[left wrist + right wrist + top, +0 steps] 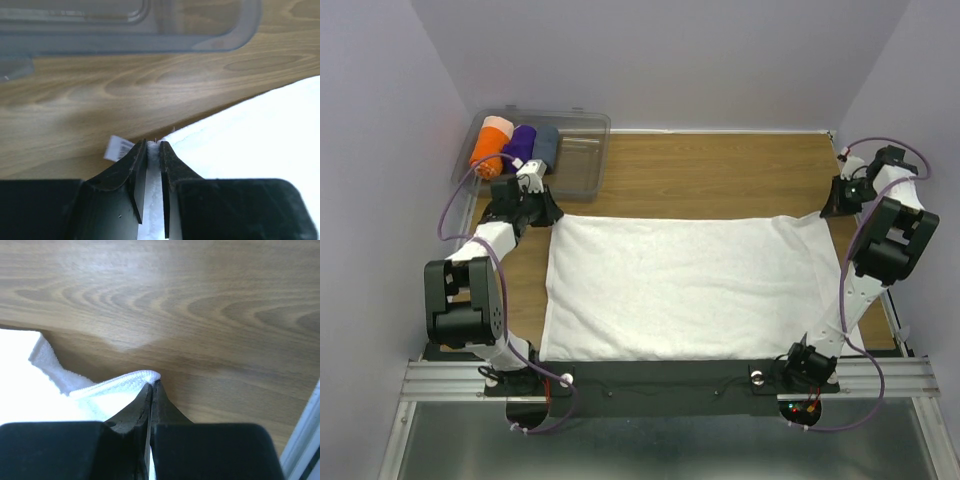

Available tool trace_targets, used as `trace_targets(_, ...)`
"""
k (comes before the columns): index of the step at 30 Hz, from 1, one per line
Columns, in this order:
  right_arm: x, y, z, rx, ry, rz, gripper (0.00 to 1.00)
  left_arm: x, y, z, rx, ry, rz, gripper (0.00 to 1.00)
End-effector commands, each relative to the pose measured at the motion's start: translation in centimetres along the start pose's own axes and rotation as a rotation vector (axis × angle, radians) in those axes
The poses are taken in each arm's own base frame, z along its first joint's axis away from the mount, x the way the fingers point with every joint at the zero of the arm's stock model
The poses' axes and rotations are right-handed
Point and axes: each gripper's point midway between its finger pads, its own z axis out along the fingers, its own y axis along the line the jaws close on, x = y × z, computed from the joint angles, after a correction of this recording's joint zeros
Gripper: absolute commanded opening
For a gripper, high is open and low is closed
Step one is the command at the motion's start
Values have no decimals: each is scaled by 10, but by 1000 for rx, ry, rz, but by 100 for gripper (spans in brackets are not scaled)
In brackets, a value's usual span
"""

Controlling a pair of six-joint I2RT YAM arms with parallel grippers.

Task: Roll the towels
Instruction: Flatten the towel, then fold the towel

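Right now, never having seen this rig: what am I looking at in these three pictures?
Two robot arms are bolted at the near edge of a wooden table. The wide picture looks down from above. The other two come from a camera on each wrist. A white towel lies spread out. The left claw pinches its far left corner and the right claw its far right corner. A clear bin at the far left holds an orange roll, a purple roll and a grey-blue roll.

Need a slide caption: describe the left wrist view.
The left tool pinches a corner of the white towel on the wooden table, near a clear bin.
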Motion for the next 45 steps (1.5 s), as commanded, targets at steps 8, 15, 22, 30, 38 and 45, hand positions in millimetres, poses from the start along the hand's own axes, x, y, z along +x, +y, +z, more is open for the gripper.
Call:
trace_targets(8,-69,21,-52,-6,-199,-46,1,-78,6,-47,-16,-168,182,0)
trace_targets(15,-74,28,-51,-48,-216,-35,1,-96,19,-69,-1,-205,252,0)
trace_targets(22,-88,22,-46,-54,-235,-5,1,-116,29,-59,-4,-220,260,0)
trace_targets(30,-129,14,-61,-30,-324,1,1,-172,34,-50,5,-294,267,0)
trace_targets(38,-115,22,-62,-49,-300,-13,1,-161,24,-55,47,-275,304,0)
trace_targets(45,-69,36,-70,-22,-230,-108,1,-109,1,-88,64,-237,408,0)
